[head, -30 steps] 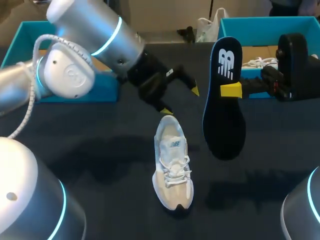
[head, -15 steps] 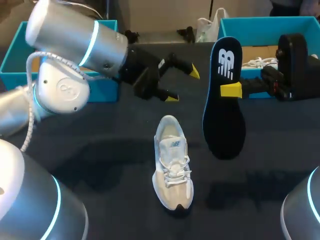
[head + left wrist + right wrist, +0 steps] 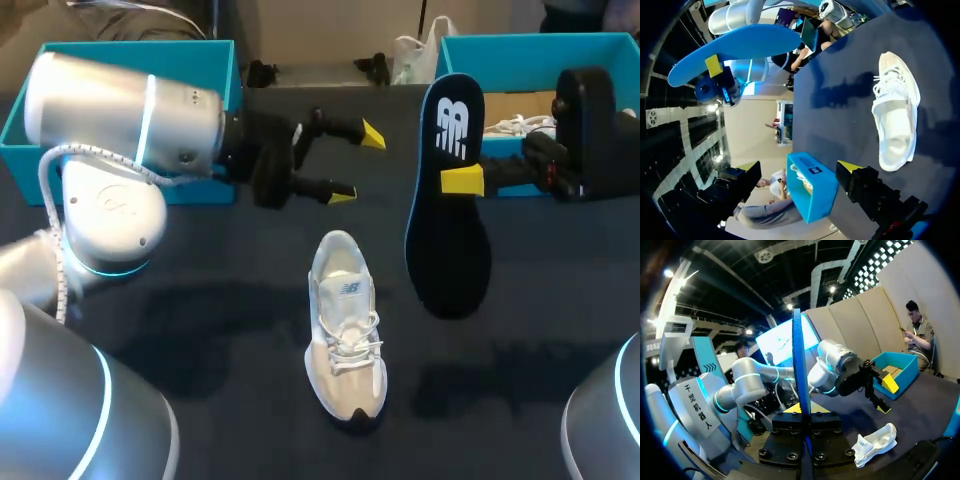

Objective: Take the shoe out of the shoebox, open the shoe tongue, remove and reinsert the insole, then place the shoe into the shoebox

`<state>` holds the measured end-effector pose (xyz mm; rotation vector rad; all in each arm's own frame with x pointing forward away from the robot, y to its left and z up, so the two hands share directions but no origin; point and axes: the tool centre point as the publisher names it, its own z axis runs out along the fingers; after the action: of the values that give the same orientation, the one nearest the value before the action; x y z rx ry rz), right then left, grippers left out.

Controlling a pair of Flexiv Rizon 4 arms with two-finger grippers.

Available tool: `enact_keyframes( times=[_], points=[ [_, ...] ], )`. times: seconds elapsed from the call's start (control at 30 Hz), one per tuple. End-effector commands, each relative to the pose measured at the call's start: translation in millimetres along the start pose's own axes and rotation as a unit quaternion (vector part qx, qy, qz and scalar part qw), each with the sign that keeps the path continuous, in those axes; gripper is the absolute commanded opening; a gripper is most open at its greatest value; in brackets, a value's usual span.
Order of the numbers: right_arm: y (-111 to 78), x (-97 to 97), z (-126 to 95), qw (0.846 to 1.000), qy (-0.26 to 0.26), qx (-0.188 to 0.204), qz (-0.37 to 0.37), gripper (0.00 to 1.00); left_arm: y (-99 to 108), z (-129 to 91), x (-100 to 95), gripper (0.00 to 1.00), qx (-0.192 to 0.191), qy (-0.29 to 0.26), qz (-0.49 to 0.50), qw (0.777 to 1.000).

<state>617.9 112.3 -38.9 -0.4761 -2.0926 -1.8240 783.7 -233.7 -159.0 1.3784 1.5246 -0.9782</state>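
Note:
A white shoe (image 3: 345,325) lies on the dark table, toe toward the front edge, heel away; it also shows in the wrist views (image 3: 895,112) (image 3: 875,442). My right gripper (image 3: 462,180) is shut on a dark insole (image 3: 447,200) with a blue rim, held upright in the air to the right of the shoe. In its own view the insole (image 3: 800,390) stands edge-on between the fingers (image 3: 802,412). My left gripper (image 3: 357,163) hangs open and empty above the table behind the shoe's heel; its tips (image 3: 799,167) frame the far shoebox.
A blue shoebox (image 3: 140,48) stands at the back left, behind my left arm. A second blue shoebox (image 3: 530,42) at the back right holds something white with laces (image 3: 515,125). Bare dark table lies around the shoe.
My left gripper has lifted away from the shoe's heel and swung back toward the left, still open. The right arm, the insole and the shoe have not moved.

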Motion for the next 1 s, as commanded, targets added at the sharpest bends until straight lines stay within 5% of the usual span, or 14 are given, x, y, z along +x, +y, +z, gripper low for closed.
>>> enact_keyframes(
  times=[0.03, 0.33, 0.83, 1.0],
  points=[
    [-0.6, 0.1, 1.3, 1.0, -0.001, 0.001, 0.001, 0.0, 4.3, -3.4, -4.6, 1.0, -0.002, -0.058, 0.008, 0.998],
    [-0.6, 0.1, 1.3, 1.0, -0.001, 0.001, 0.001, 0.0, 4.9, -16.1, -27.7, 1.0, -0.015, -0.104, 0.046, 0.993],
    [13.7, -96.5, -19.5, 0.986, 0.048, 0.015, 0.16, 0.0, 9.6, -26.9, -30.1, 1.0, -0.01, -0.12, 0.039, 0.992],
    [13.7, -96.5, -19.5, 0.986, 0.048, 0.015, 0.16, 0.0, 9.6, -26.9, -30.1, 1.0, -0.01, -0.12, 0.039, 0.992]
  ],
)
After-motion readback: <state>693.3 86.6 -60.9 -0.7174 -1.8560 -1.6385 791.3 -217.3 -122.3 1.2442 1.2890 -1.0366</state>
